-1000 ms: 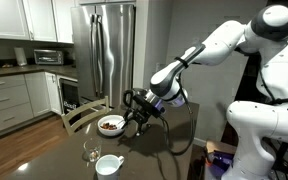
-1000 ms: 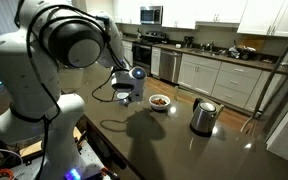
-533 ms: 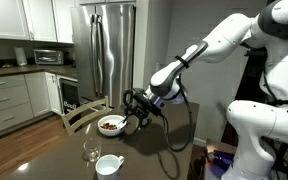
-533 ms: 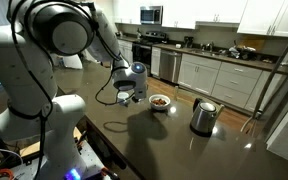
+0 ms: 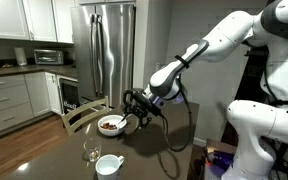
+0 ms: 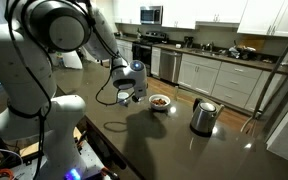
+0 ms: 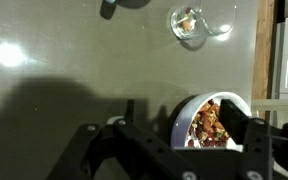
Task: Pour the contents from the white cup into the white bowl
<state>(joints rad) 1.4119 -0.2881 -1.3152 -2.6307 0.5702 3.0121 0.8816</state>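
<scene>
The gripper is held just beside the bowl on the table, jaws spread wide, nothing gripped. The cup is seen upright, well apart from the bowl, past the glass.

Glossy white arm, black gripper, black cable.

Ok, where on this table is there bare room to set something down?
Bare tabletop runs from the steel kettle toward the near edge, and there is a gap between kettle and white bowl. Crowded: the bowl, the glass and the white cup sit close together, with the end effector beside the bowl.
</scene>
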